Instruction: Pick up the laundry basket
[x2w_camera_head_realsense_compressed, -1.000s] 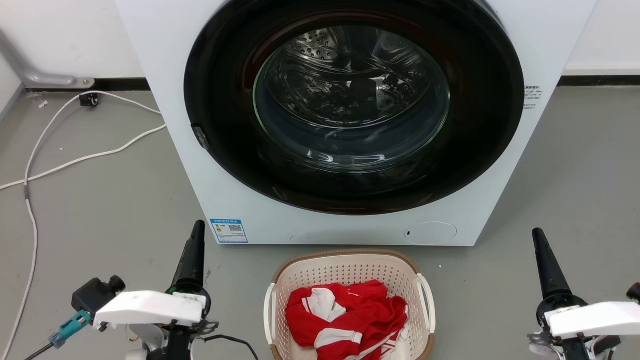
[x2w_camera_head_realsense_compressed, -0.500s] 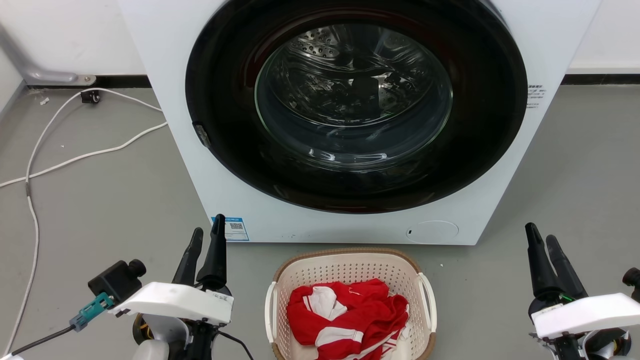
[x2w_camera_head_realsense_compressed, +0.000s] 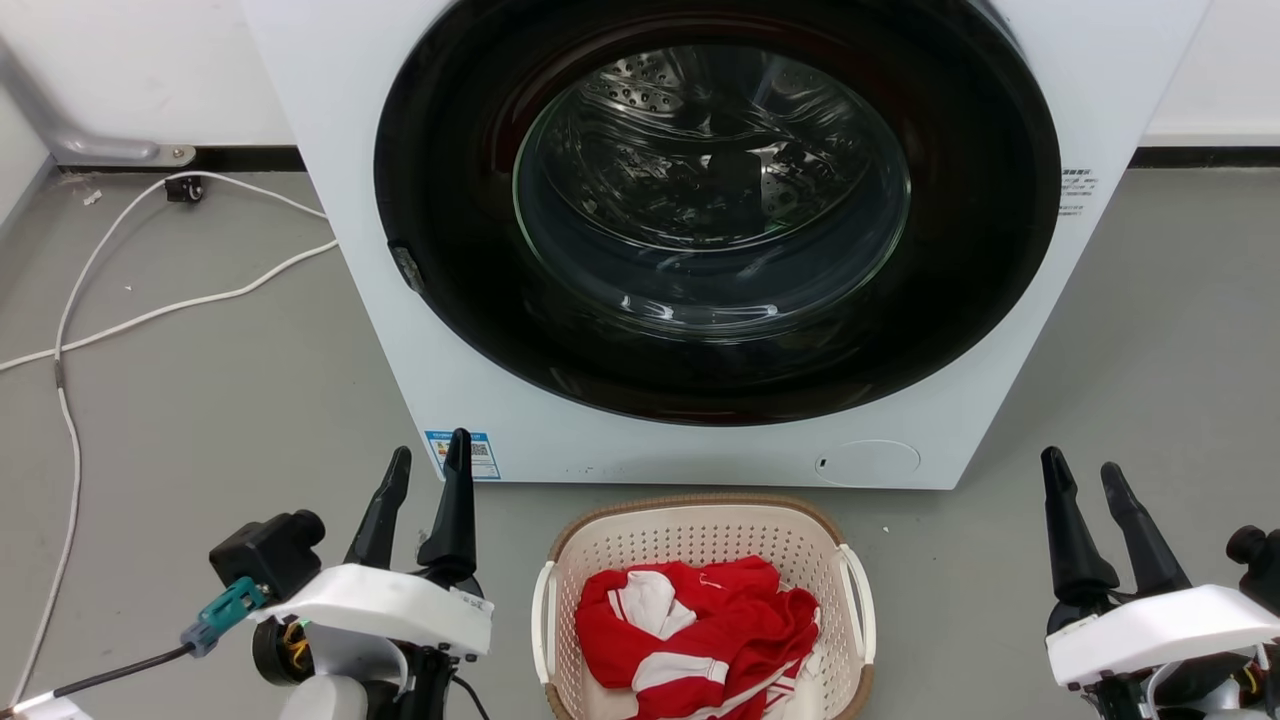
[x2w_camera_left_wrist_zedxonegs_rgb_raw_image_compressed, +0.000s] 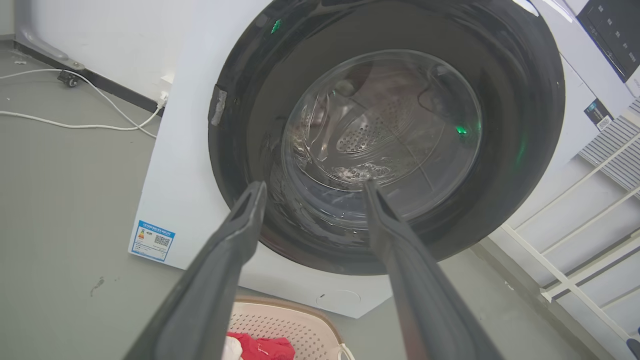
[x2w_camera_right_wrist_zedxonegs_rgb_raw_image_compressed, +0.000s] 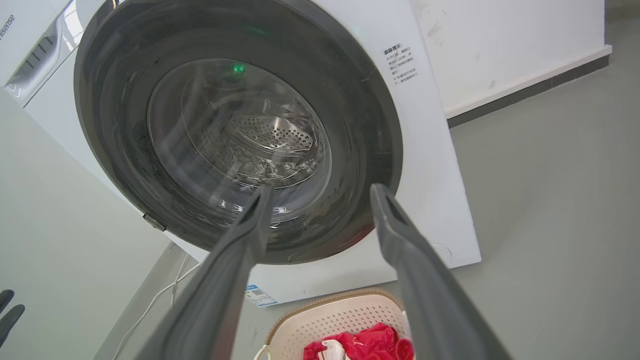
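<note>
**Item 1: laundry basket** (x2w_camera_head_realsense_compressed: 700, 540). It is sitting on the floor with red-and-white clothes (x2w_camera_head_realsense_compressed: 690, 625) lying in it. One white handle (x2w_camera_head_realsense_compressed: 540, 620) is showing on its left side and the other handle (x2w_camera_head_realsense_compressed: 862, 600) on its right. Nothing is touching it.

**Item 2: washing machine** (x2w_camera_head_realsense_compressed: 600, 450). It is standing just behind the basket with its round door facing the robot.

**Item 3: left pincer** (x2w_camera_head_realsense_compressed: 430, 447). It is hovering near the basket's left side. Its two fingers are standing apart, gripping nothing, and pointing past the basket.

**Item 4: right pincer** (x2w_camera_head_realsense_compressed: 1080, 463). It is hovering well apart from the basket's right side. Its fingers are likewise spread and empty.

**Item 5: white cable** (x2w_camera_head_realsense_compressed: 150, 320). It is trailing over the floor far to the basket's left, out of the way.

**Handling note (judgement).** The reach is only beginning.
- Each pincer is needing to come inward and down to the handle on its own side. The right one has further to travel.
- The fingers should be straddling the handle loop, not the perforated wall, before closing.
- Both sides should be closing and rising together so that the basket is lifting level and the clothes are not spilling.
- The lift should be going straight up, or slightly away from the machine behind the basket, to avoid knocking its front.
</note>
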